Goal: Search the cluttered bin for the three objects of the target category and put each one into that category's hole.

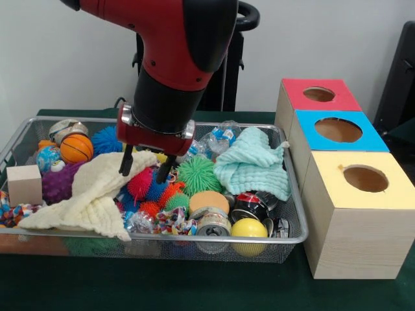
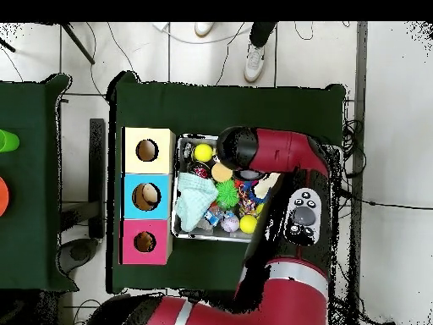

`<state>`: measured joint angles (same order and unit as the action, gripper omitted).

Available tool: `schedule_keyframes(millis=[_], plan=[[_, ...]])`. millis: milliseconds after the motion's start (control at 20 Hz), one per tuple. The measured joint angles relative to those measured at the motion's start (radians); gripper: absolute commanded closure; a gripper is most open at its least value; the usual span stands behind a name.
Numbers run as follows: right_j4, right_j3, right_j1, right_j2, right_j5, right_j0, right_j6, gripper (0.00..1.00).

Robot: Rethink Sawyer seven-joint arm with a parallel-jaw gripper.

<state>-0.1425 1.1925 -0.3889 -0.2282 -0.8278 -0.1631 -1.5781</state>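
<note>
My gripper point(image 1: 145, 166) hangs open inside the wire bin point(image 1: 293, 238), fingers spread with nothing between them. Its tips are just above a pale yellow cloth point(image 1: 91, 194) and a pink spiky ball point(image 1: 139, 182). A green spiky ball point(image 1: 198, 173) and a mint cloth point(image 1: 251, 162) lie to its left. Near the front rim are crushed cans point(image 1: 213, 222), a yellow ball point(image 1: 249, 228) and an orange disc point(image 1: 209, 201). Three boxes stand left of the bin, each with a hole: red point(image 1: 319, 94), blue point(image 1: 338, 130), yellow point(image 1: 365, 178). In the overhead view the arm point(image 2: 279, 161) hides the gripper.
At the bin's right lie a small basketball point(image 1: 76, 148), a blue spiky ball point(image 1: 107, 139), a purple ball point(image 1: 59, 183) and a wooden block point(image 1: 24, 184). A crumpled plastic bottle point(image 1: 220, 137) lies at the back. A person's shoes point(image 2: 254, 61) show beyond the table.
</note>
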Motion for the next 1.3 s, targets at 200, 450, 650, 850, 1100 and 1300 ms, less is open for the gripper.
schedule_keyframes(millis=[200,450,650,850,1100,1300], plan=[[0.008,0.028,-0.013,0.000,0.010,-0.028,0.000,0.00],[0.008,0.097,-0.049,0.000,0.052,-0.075,0.000,0.00],[0.008,0.180,-0.106,0.008,0.079,-0.131,0.000,0.00],[0.007,0.247,-0.164,0.024,0.091,-0.207,0.000,0.00],[0.006,0.326,-0.243,0.057,0.110,-0.359,0.000,0.00],[-0.013,0.351,-0.269,0.063,0.131,-0.434,0.000,0.00]])
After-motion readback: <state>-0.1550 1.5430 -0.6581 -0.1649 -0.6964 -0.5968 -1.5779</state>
